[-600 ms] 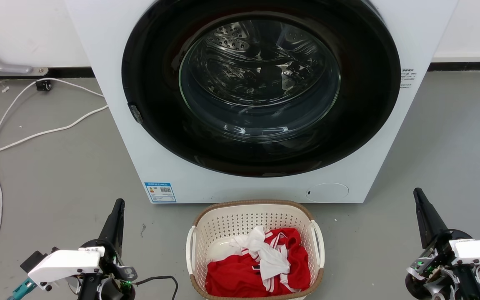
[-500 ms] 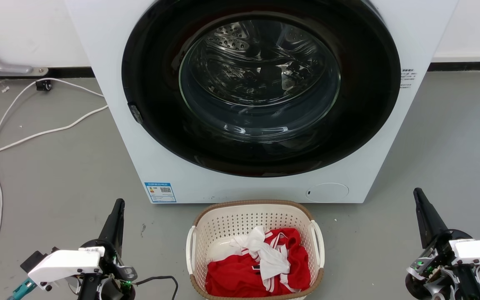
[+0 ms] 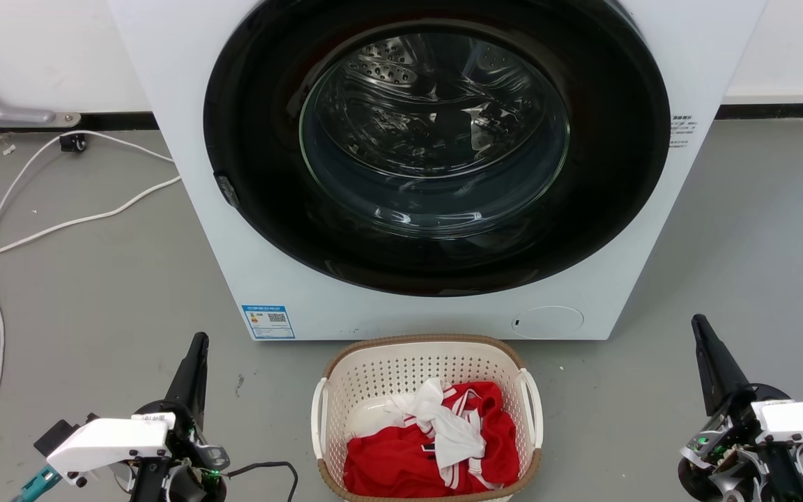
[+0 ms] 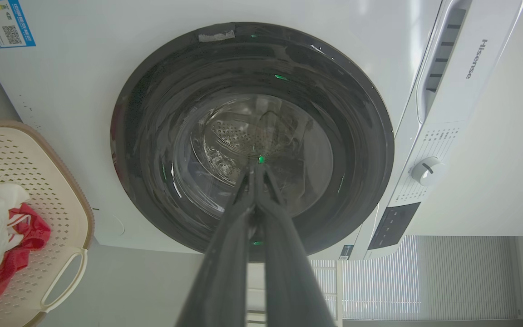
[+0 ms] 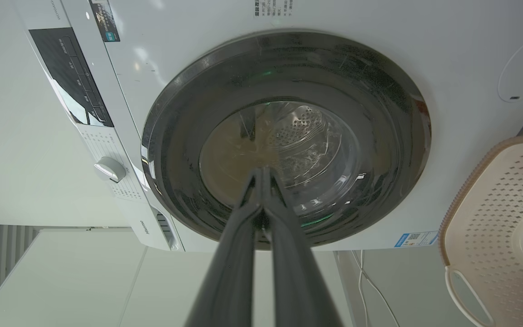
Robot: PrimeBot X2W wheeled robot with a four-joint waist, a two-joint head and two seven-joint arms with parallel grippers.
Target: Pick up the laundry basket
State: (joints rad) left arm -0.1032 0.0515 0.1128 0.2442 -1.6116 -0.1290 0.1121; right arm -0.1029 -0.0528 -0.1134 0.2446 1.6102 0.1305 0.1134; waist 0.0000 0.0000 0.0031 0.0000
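The laundry basket [image 3: 415, 340] stands on the grey floor [image 3: 95, 300] directly in front of the washing machine [image 3: 234, 279], between the two arms and touching neither. It contains a red garment [image 3: 401, 464] with a white garment [image 3: 447, 429] lying on top.

The left end effector [image 3: 199, 343] is at the lower left and the right end effector [image 3: 698, 323] at the lower right, both well apart from the basket handles. The head view presents each as a single dark spike. The left wrist view shows the left end effector [image 4: 257, 169] with fingers pressed together and holding nothing. The right wrist view shows the same for the right end effector [image 5: 262, 172].

The head view cuts off the top of the machine. The wrist views add the control knob [image 4: 426, 169] and the panel around it. A white cable [image 3: 60, 224] on the floor is clearest in the head view.

Each wrist view shows part of the basket at its frame edge. The head view cuts off the near rim. The clothes hide most of the basket bottom.
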